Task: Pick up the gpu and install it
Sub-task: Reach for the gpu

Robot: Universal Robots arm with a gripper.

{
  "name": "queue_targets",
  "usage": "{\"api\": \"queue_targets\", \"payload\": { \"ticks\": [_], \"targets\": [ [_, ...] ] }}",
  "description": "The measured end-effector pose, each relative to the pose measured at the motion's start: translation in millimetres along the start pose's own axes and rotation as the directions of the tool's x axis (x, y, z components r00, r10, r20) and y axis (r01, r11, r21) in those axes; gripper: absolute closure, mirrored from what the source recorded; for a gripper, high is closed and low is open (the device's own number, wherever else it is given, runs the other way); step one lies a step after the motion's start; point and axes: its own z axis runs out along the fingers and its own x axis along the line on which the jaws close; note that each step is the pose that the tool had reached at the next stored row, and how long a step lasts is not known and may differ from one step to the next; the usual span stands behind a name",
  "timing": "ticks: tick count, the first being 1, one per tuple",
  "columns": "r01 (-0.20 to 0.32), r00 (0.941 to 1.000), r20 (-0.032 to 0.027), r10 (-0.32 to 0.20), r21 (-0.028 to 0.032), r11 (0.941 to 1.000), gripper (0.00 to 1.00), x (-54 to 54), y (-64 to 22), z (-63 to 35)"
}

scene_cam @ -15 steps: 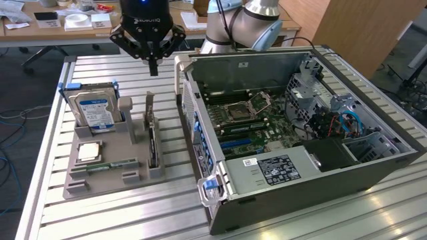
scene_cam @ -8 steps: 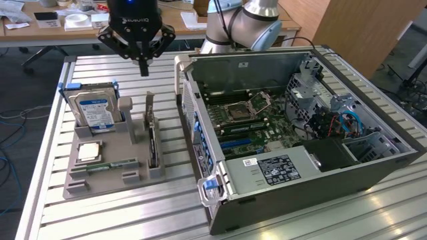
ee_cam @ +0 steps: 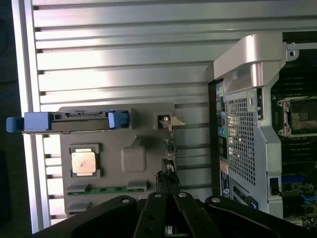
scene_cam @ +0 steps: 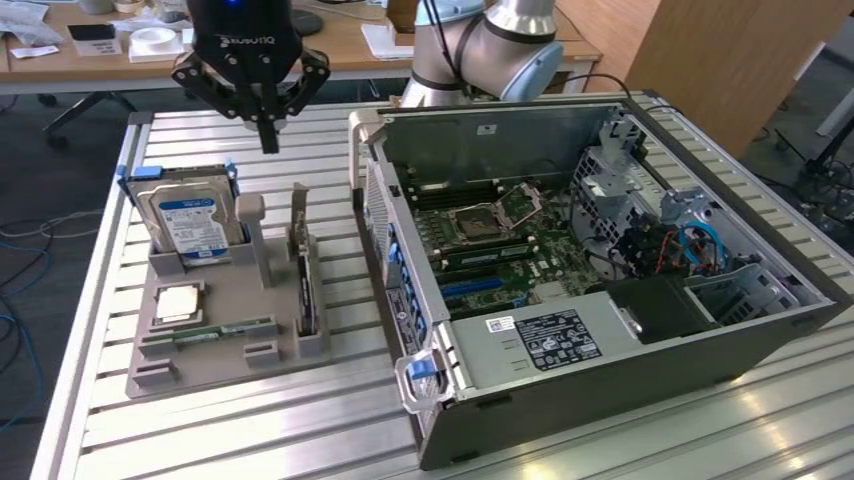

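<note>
One gripper hangs clenched and empty above the grey holder. The gpu stands on its edge in a slot at the holder's edge beside the computer case, probably so the fingers can take it from above.

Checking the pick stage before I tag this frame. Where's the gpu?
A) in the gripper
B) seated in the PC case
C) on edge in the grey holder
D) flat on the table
C: the gpu stands on edge in a slot of the holder, while the shut gripper hangs above the holder with nothing in it.
</note>
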Motion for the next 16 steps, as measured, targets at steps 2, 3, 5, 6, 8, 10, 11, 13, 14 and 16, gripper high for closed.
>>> {"api": "queue_targets", "payload": {
  "ticks": [2,3,5,6,8,10,11,13,14,16],
  "targets": [
    [0.0,1.0,0.0,0.0,0.0,1.0,0.89,4.3,0.0,0.0],
    [0.0,1.0,0.0,0.0,0.0,1.0,0.89,5.9,0.0,0.0],
    [0.0,1.0,0.0,0.0,0.0,1.0,0.89,6.5,0.0,0.0],
    [0.0,1.0,0.0,0.0,0.0,1.0,0.89,6.5,0.0,0.0],
    [0.0,1.0,-0.0001,0.0,0.0,1.0,0.89,6.2,0.0,-0.1],
    [0.0,1.0,-0.0001,0.0,0.0,1.0,0.89,3.9,0.2,0.0],
    [0.0,1.0,0.0,0.0,0.0,1.0,0.89,2.8,0.3,0.0],
    [0.0,1.0,-0.0001,0.0,0.0,1.0,0.89,0.8,0.4,0.1],
    [0.0,1.0,0.0001,0.0,0.0001,1.0,0.89,0.6,0.4,0.2],
    [0.0,1.0,0.0001,0.0,0.001,1.0,0.89,0.3,-1.5,0.1]
  ]
}}
